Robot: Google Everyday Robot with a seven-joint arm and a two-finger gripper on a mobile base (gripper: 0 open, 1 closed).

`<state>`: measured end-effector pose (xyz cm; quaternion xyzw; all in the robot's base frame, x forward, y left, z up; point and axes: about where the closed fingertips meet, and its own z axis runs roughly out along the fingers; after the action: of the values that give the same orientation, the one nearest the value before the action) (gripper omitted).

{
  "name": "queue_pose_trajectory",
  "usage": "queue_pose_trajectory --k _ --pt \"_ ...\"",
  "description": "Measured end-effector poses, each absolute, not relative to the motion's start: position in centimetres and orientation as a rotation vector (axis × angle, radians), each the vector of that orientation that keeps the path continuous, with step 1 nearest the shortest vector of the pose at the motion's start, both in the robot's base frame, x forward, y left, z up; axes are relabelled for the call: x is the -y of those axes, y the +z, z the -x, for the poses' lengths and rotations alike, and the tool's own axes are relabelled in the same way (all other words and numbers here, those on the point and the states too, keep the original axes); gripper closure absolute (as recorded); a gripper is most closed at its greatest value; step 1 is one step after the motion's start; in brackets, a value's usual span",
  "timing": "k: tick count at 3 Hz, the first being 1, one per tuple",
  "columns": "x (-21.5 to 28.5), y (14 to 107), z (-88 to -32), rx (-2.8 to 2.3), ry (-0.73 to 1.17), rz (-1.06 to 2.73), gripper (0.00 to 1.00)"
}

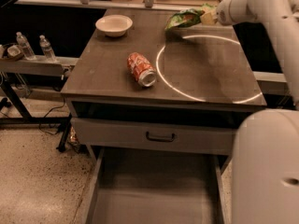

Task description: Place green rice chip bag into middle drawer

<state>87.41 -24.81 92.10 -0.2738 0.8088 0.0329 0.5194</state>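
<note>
The green rice chip bag hangs tilted just above the far right part of the tabletop and casts a shadow below it. My gripper is at the bag's right end and is shut on it; the white arm reaches in from the upper right. The middle drawer is pulled out below the table's front, its flat grey floor bare. A closed grey drawer front with a black handle sits above it.
A red-orange soda can lies on its side at the table's middle left. A white bowl stands at the far left corner. Two water bottles stand on a side shelf at left. My white arm fills the lower right.
</note>
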Motion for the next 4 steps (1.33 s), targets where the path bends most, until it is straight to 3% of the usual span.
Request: queue_pose_trajectory --k 1,4 --pt "21.9 102.1 -80.8 -1.778 -0.005 0.766 1.0" --pt "21.8 102.0 -77.0 -1.782 0.073 0.809 1.0"
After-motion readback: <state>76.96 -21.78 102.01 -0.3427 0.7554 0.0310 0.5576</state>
